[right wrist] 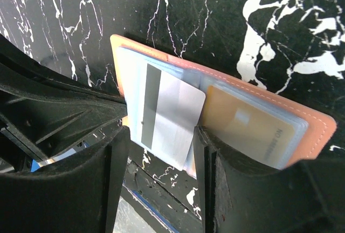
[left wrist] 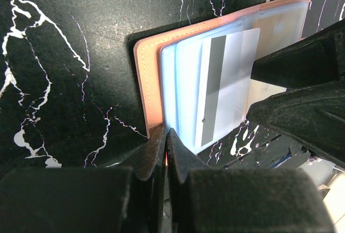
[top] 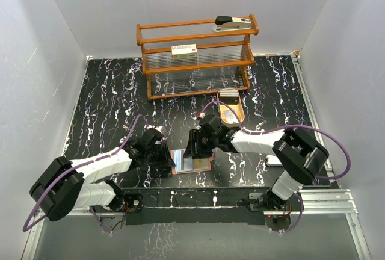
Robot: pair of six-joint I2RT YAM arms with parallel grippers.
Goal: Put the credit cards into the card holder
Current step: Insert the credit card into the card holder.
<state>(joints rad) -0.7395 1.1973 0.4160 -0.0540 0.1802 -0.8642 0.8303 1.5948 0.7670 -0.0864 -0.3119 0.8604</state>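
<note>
You are sliding a white card (right wrist: 167,114) into the open card holder (left wrist: 145,82) on the desk (left wrist: 64,82); your left jaws pinch its edge, your right jaws sit around the card (I cannot tell if they grip), so push it deeper next.

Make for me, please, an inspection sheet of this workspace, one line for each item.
Surface: black table with white veining.
Job's things: card holder lies open and flat; white striped card lies over its clear pockets; beige card sits in a pocket.
Clutter: wooden rack with stapler on top and cream box on a shelf; oval tray in front of it.
Grippers: left pincer shut on the card holder's edge; right pincer straddles the white striped card, grip unclear.
Cables: purple cables loop along both arms, none over the card holder.
Surroundings: white walls; metal rail at the near edge.
</note>
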